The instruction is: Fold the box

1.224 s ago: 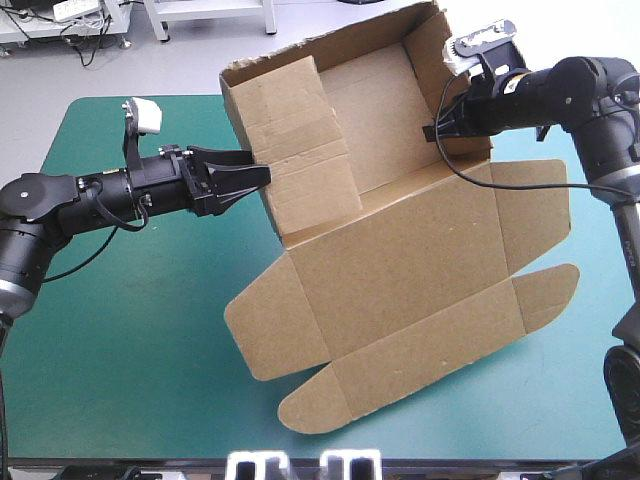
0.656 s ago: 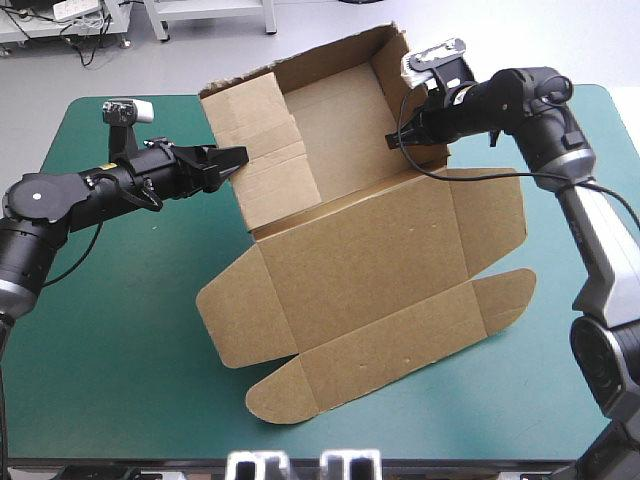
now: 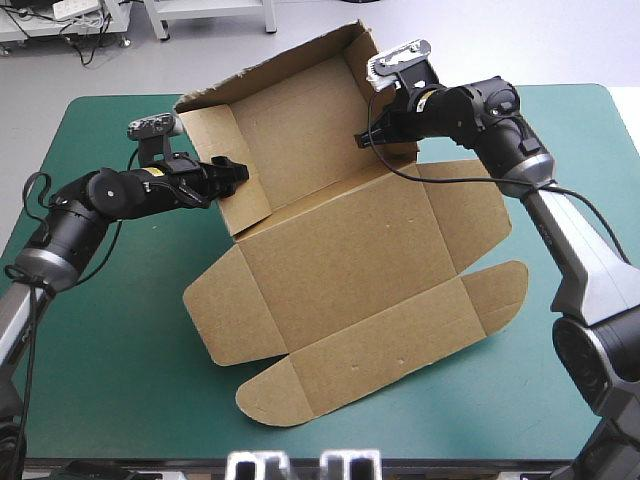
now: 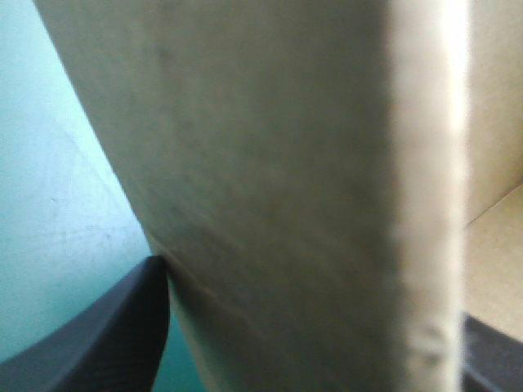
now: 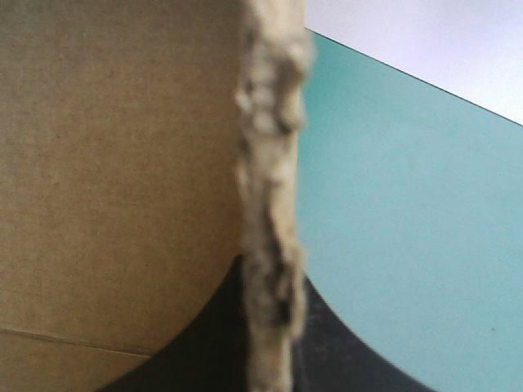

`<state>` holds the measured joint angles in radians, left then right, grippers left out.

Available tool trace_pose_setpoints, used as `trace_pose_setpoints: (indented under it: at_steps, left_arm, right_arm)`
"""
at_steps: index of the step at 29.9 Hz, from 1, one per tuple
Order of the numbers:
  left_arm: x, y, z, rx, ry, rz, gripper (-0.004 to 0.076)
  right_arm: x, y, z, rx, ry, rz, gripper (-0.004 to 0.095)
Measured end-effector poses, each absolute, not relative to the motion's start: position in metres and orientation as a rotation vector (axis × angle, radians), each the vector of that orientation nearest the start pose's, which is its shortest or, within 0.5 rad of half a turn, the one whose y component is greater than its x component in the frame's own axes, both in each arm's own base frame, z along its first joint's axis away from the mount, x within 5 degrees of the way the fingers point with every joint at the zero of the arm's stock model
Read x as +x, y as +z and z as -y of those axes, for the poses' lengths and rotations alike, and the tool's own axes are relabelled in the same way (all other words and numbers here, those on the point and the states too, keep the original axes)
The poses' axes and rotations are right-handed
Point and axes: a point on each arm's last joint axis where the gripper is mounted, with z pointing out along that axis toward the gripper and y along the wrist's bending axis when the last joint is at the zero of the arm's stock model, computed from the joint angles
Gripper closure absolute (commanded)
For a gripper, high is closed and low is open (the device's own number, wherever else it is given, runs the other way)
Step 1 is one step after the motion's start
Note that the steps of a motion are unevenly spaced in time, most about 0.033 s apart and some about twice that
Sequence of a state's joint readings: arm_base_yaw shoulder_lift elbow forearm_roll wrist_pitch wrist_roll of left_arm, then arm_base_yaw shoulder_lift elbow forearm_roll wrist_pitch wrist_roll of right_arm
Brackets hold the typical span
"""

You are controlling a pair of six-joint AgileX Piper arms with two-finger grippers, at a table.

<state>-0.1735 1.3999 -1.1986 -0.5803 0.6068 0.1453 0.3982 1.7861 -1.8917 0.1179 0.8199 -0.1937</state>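
The brown box (image 3: 350, 260) lies on the teal-green cover (image 3: 100, 330), its far part raised into walls and its lid and flaps flat toward the near edge. My left gripper (image 3: 230, 170) is at the box's left wall. In the left wrist view that wall (image 4: 270, 163) fills the space between my fingers (image 4: 106, 335), which stand apart at its sides, so the left gripper (image 4: 315, 290) is open. My right gripper (image 3: 365, 138) is shut on the right wall. In the right wrist view the wall's ragged edge (image 5: 270, 163) runs between the meeting fingers of the right gripper (image 5: 270, 273).
Bare teal-green cover (image 3: 560, 380) shows to the right of the flat lid and along the near left. The lid's rounded flaps (image 3: 270, 400) reach toward the near edge. The table's far edge (image 3: 120, 98) lies just behind the raised back wall.
The box has slid and turned toward the table's left. My right gripper moved left with the right wall in it. My left arm drew back leftward, staying at the left wall.
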Motion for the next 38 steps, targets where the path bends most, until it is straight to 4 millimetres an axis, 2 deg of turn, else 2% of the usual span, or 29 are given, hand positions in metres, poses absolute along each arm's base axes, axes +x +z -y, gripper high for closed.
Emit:
trace_pose_setpoints:
  at_steps: [6, 13, 17, 23, 30, 38]
  left_arm:
    - [0.312, 0.336, 0.088, -0.049, -0.655, -2.299, 0.0374]
    - [0.317, 0.334, 0.090, -0.079, -0.656, -2.284, 0.0524]
    - [0.322, 0.328, 0.094, -0.051, -0.627, -2.301, 0.0530]
    - [0.341, 0.313, 0.101, 0.027, -0.598, -2.443, 0.0530]
    - [0.370, 0.310, 0.118, 0.159, -0.533, -2.542, 0.0530]
    - [0.392, 0.304, 0.151, 0.264, -0.435, -2.669, 0.0530]
  right_arm:
    - [0.379, 0.403, -0.165, -0.609, 0.197, -2.157, 0.0931]
    - [0.382, 0.391, -0.164, -0.588, 0.168, -2.239, 0.0931]
    - [0.390, 0.373, -0.166, -0.587, 0.146, -2.309, 0.0932]
    - [0.398, 0.342, -0.169, -0.594, 0.133, -2.449, 0.0931]
    - [0.400, 0.335, -0.165, -0.544, 0.119, -2.503, 0.0932]
    - [0.402, 0.330, -0.144, -0.468, 0.110, -2.614, 0.0932]
